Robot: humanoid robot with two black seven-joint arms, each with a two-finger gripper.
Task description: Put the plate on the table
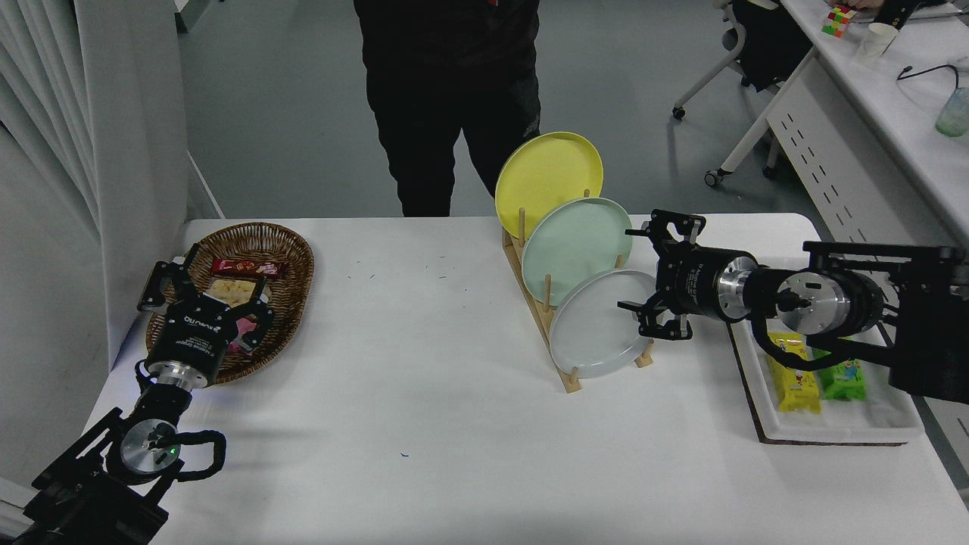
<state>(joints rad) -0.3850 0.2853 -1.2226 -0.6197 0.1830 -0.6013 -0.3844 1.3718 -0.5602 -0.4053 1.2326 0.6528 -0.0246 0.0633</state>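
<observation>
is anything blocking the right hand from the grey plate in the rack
Nothing visible does. The right hand, jaws open, is at the right rim of the grey plate, which sits in the front slot of the wooden rack. The mint green plate stands behind it, not between them.

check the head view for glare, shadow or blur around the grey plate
Head view: sharp overall, no motion blur on the right gripper; the plate shows only a soft sheen, no harsh glare; faint soft shadows fall on the table under the rack.
</observation>
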